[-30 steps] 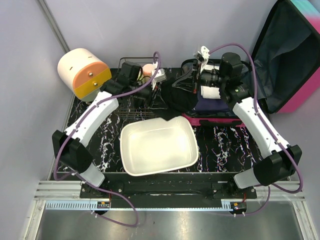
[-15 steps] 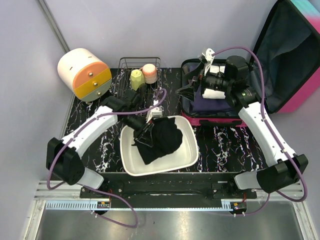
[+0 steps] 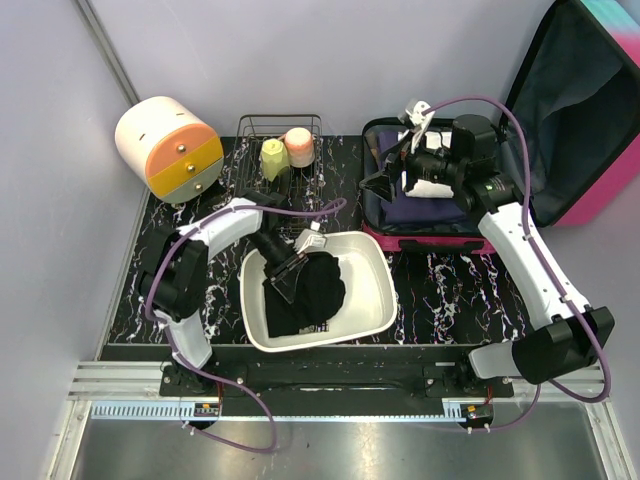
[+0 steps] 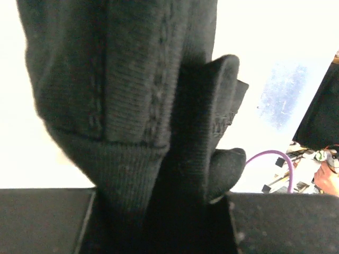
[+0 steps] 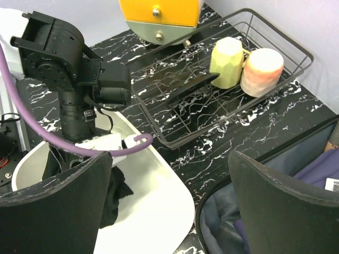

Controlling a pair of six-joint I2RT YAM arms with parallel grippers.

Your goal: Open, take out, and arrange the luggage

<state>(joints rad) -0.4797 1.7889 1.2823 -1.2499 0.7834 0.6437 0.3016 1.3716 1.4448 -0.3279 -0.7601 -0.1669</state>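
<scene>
The black marbled table (image 3: pixel 450 290) carried a white basin (image 3: pixel 376 262) by its near edge, a wire rack (image 3: pixel 246 160) at the far edge, a round drawer box (image 3: pixel 165 145) at the far-left corner, and the open luggage (image 3: pixel 580 110) at the far-right corner.

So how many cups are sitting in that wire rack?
2. A yellow-green cup stands on the left of the overhead view. A pink cup stands just to its right. Both are at the back of the wire rack. No other cup shows.

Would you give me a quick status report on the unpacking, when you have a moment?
Left fingers shut on black garment, in white tub. Right fingers open above open luggage, folded clothes inside. Nothing seen blocking.
</scene>
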